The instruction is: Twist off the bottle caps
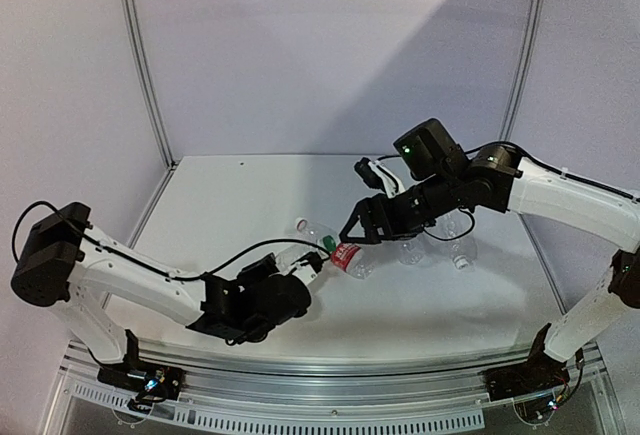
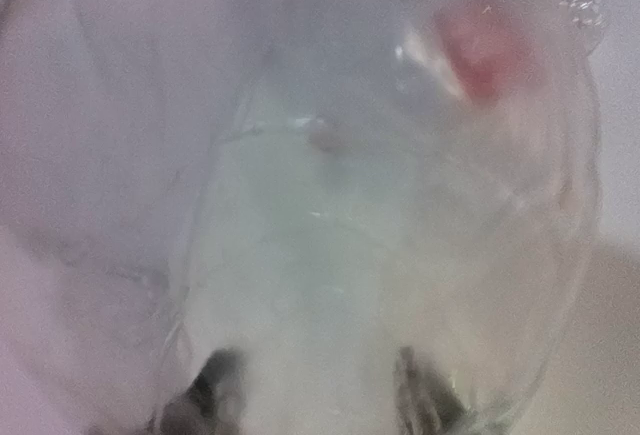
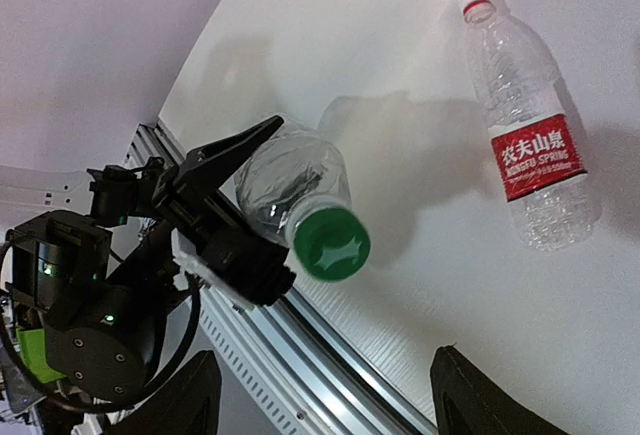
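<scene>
Black fingers of the right claw (image 3: pixel 325 360) are spread wide with nothing between them, and the green cap (image 3: pixel 331 243) sits near dead centre in its wrist view, just beyond the tips. Looks like a line-up for the twist, tbh: the claw hangs over the cap, apart from it, not touching yet. Best guess is the next move means coming down around the cap and closing before any turning happens.

Under the cap, the left claw (image 1: pixel 308 266) is clamped shut on the body of the clear bottle (image 3: pixel 285 180), one finger each side. It holds the bottle off the table (image 1: pixel 240 195) with the neck tipped up toward the right claw. Makes sense, since one arm has to stop the bottle spinning while the other works the cap. The left wrist view is no help, just a blur of plastic pressed against the lens.

The cap itself is bright green with a star-ish moulded top, and seems screwed fully on. The bottle has no label and looks empty and a bit crumpled.

Near the green cap but lower down, a red-label bottle (image 3: pixel 525 125) lies flat on the table with its white cap (image 3: pixel 476 3) on. Further off from the green cap, past the right arm, two more clear bottles (image 1: pixel 463 252) sit on the table. At least one has a white cap.
</scene>
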Action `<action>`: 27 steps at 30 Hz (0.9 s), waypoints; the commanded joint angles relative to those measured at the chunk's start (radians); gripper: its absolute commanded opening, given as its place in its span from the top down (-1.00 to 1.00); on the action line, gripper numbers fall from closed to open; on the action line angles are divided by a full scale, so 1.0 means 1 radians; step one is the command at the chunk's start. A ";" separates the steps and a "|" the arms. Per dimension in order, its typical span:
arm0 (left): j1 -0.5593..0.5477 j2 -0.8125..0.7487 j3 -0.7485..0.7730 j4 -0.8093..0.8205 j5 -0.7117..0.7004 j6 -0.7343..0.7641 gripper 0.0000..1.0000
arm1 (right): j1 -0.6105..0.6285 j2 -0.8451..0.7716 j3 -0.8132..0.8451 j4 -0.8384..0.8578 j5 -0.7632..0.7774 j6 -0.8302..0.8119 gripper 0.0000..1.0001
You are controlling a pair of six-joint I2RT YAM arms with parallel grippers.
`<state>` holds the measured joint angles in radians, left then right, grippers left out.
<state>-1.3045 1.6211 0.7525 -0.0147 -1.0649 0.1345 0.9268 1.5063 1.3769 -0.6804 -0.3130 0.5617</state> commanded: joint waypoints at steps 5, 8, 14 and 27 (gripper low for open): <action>-0.102 -0.073 -0.088 0.305 -0.063 0.212 0.99 | -0.006 0.055 -0.014 0.056 -0.226 0.080 -0.44; -0.104 -0.086 -0.091 0.309 -0.056 0.203 0.99 | -0.008 0.058 -0.012 0.071 -0.250 0.104 -0.40; -0.104 -0.105 -0.099 0.311 -0.044 0.197 0.99 | -0.008 0.051 -0.037 0.103 -0.267 0.146 -0.29; -0.104 -0.107 -0.099 0.300 -0.029 0.191 0.97 | -0.008 0.048 -0.043 0.098 -0.256 0.144 -0.10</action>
<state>-1.3960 1.5307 0.6624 0.2714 -1.1000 0.3294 0.9180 1.5581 1.3361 -0.5919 -0.5636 0.7097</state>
